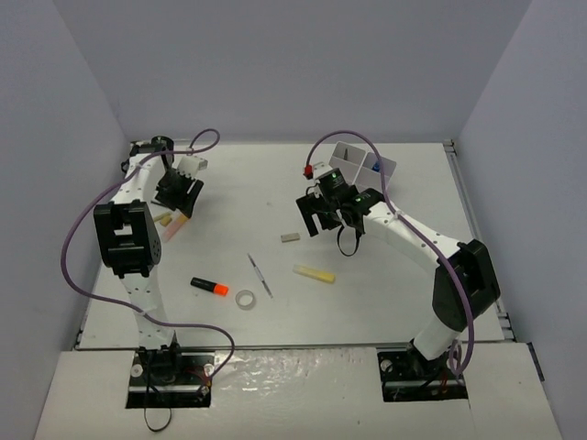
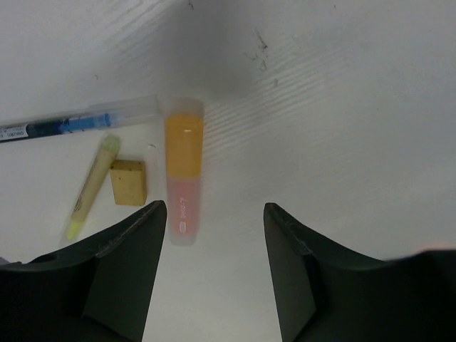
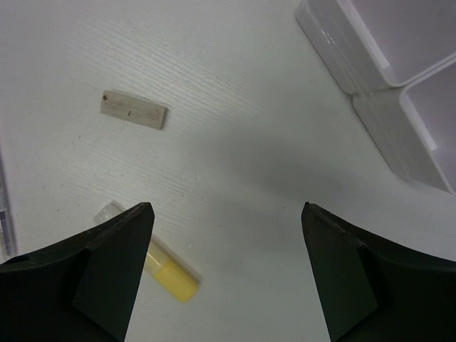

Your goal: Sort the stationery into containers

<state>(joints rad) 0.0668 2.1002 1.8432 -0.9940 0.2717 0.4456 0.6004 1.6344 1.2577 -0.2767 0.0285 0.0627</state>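
Fingers [image 2: 128,249] gape empty on left gripper [image 2: 214,214], right gripper [image 3: 224,214]; orange-capped black marker [image 1: 209,286] lies unsorted, well apart from white two-compartment plastic tray [image 1: 353,151].

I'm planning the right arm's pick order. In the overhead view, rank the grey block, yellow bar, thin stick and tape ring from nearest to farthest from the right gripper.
Measured from the right gripper:
1. The grey block, just beside it on its left.
2. The yellow bar, toward the arm bases.
3. The thin stick, further left.
4. The tape ring, farthest, left and toward the near edge.
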